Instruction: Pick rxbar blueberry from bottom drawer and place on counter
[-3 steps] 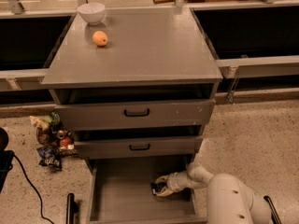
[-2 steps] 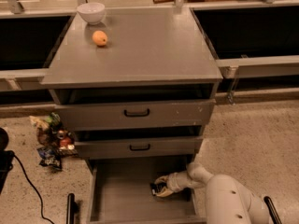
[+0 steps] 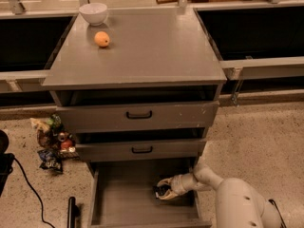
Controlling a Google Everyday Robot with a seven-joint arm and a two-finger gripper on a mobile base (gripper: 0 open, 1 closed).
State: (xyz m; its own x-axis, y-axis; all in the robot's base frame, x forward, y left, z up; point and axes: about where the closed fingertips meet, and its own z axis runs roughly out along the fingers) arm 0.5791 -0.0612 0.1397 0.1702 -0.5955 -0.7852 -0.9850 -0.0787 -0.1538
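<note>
Counter: broad grey cabinet top, slightly glossy, filling the upper middle of the view.
- White bowl: upright, near the far left corner of the counter.
- Orange round fruit: just in front of the bowl, apart from it, resting on the counter.

Top drawer front: grey, black handle at centre, dark gap above it.
Middle drawer front: grey, smaller black handle, directly below the top one, dark gap above it too.

Bottom drawer: pulled out toward the camera beneath the middle front; plain grey floor, low side walls.

Gripper: inside the bottom drawer, low over the right part of its floor, near the right wall, pointing left; pale fingers clenched on the rxbar blueberry.

Rxbar blueberry: small dark flat packet, seen only as a dark patch between the pale fingers; print not legible; resting on the drawer floor or lifted off it, not determinable.

Robot arm: white, rounded, entering from the lower right and crossing over the drawer's right wall.

Speckled floor: pale, around the cabinet.
- Colourful snack packets: loose heap left of the cabinet, level with the middle drawer.
- Black cable: trailing across the lower left.
- Narrow black object: just beside the bottom drawer's left wall, kind unclear.
</note>
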